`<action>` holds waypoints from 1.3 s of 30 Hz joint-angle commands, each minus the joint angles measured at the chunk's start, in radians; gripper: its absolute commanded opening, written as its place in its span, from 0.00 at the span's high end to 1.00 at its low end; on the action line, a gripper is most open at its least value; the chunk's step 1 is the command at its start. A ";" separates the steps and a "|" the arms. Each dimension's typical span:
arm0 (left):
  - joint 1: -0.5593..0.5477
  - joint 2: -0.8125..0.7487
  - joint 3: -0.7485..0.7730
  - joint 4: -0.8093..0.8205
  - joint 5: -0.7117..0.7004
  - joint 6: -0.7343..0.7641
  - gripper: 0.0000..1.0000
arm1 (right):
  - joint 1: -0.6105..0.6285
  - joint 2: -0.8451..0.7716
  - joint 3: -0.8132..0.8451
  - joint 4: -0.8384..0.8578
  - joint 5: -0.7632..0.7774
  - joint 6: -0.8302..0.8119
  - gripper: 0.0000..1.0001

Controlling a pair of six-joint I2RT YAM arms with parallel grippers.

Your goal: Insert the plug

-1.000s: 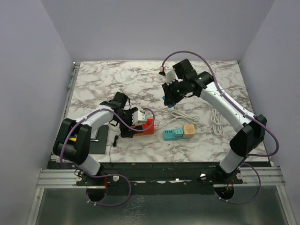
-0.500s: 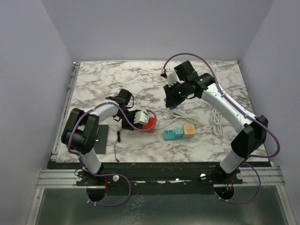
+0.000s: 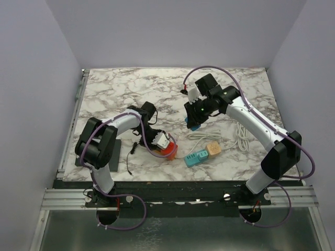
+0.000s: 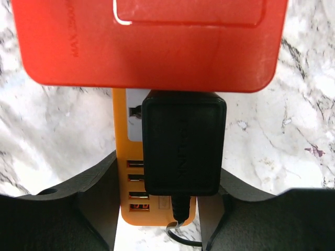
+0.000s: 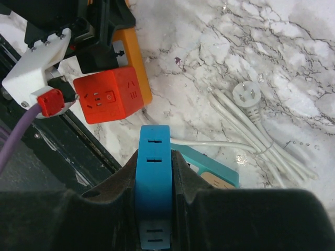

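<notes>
An orange power strip (image 4: 131,209) with USB ports lies on the marble, a red cube socket (image 4: 152,42) at its far end and a black adapter (image 4: 180,146) plugged into it. My left gripper (image 4: 165,175) is shut on the strip, one finger on each side. In the top view this gripper (image 3: 157,138) sits just left of the red cube (image 3: 168,150). My right gripper (image 5: 154,162) is shut on a blue socket block (image 5: 153,172) and holds it above the table. In the top view it (image 3: 193,123) is right of centre, the blue block (image 3: 194,126) below it.
A teal socket strip (image 3: 194,157) joined to a tan cube (image 3: 212,149) lies in front of the right gripper. A white cable (image 3: 243,135) with its plug (image 5: 246,97) lies coiled to the right. A thin black cord (image 3: 131,154) trails beside the left arm.
My left arm has swung the orange strip and red cube right and toward the near edge. My right gripper has moved down and nearer with the blue block. The teal strip has turned slightly.
</notes>
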State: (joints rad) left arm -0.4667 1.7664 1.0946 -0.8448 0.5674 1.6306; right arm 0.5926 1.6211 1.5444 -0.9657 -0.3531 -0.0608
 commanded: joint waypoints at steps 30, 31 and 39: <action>0.127 -0.421 -0.031 -0.348 0.413 0.417 0.01 | 0.207 0.247 0.277 -0.209 0.119 -0.026 0.99; 0.104 -0.448 -0.065 -0.348 0.410 0.458 0.01 | 0.214 0.252 0.279 -0.213 0.124 -0.028 0.99; -0.075 -0.685 -0.314 0.035 0.307 0.390 0.09 | 0.249 0.272 0.266 -0.232 0.158 -0.039 0.99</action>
State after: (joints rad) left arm -0.4717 1.1690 0.8562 -1.0458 0.8898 2.0197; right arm 0.8284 1.8709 1.7950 -1.1599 -0.2333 -0.0807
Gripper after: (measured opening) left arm 0.982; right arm 0.234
